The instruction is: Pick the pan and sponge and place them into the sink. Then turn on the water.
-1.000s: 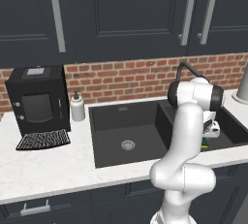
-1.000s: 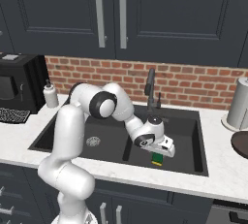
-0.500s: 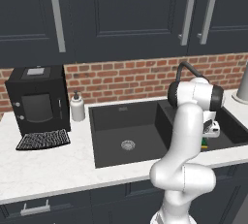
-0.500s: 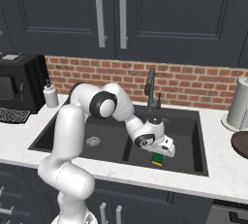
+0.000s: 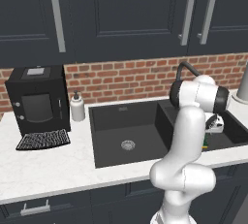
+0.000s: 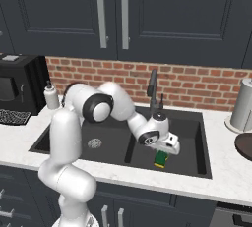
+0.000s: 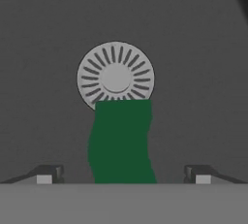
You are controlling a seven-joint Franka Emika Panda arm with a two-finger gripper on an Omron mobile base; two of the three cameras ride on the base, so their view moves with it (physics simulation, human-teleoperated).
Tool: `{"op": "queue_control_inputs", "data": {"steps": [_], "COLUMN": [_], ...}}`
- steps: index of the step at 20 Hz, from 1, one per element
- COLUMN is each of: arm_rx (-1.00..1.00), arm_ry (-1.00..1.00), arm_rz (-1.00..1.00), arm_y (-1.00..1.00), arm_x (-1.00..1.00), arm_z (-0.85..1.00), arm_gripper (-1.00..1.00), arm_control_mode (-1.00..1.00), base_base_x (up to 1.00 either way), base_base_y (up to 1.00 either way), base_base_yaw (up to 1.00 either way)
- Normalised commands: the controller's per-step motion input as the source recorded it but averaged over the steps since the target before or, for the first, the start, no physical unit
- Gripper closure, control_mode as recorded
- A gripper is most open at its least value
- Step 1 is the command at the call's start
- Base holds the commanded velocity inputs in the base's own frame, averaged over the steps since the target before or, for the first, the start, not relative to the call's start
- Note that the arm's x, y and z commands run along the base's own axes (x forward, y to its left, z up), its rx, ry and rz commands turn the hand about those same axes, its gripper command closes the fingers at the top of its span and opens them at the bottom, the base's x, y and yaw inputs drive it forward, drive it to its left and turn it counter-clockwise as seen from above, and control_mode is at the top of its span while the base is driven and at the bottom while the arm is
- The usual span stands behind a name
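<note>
Arm bent down into right basin of black sink [image 6: 204, 145]. Gripper [image 7: 123, 174] hangs just above basin floor, fingers [image 7: 46, 174] spread wide, clear gap on both sides of sponge [image 7: 121, 140]. Sponge lies on basin floor between fingertips, green side up, not pinched, far end overlapping edge of round metal drain [image 7: 115, 72]. From right base view, sponge [image 6: 160, 159] sits just under hand. Left basin has own drain [image 5: 128, 145]. Soap bottle [image 5: 77, 107] beside coffee machine [image 5: 37, 99] on counter.
</note>
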Motion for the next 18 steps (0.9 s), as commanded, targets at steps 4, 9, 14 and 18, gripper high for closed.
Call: {"op": "queue_control_inputs", "data": {"steps": [4,9,14,18], "arm_rx": [0.00,0.00,0.00,0.00], "arm_ry": [0.01,0.00,0.04,0.02], "arm_rz": [0.00,0.00,0.00,0.00], "arm_y": [0.00,0.18,0.40,0.64], "arm_x": [-0.31,-0.39,-0.25,-0.15], "arm_z": [0.55,0.64,0.60,0.61], "arm_gripper": [-1.00,-1.00,-1.00,-1.00], "arm_control_mode": [-1.00,-1.00,-1.00,-1.00], "base_base_x": [0.00,0.00,0.00,0.00], "base_base_y": [0.00,0.00,0.00,0.00], "base_base_yaw": [0.00,0.00,0.00,0.00]}}
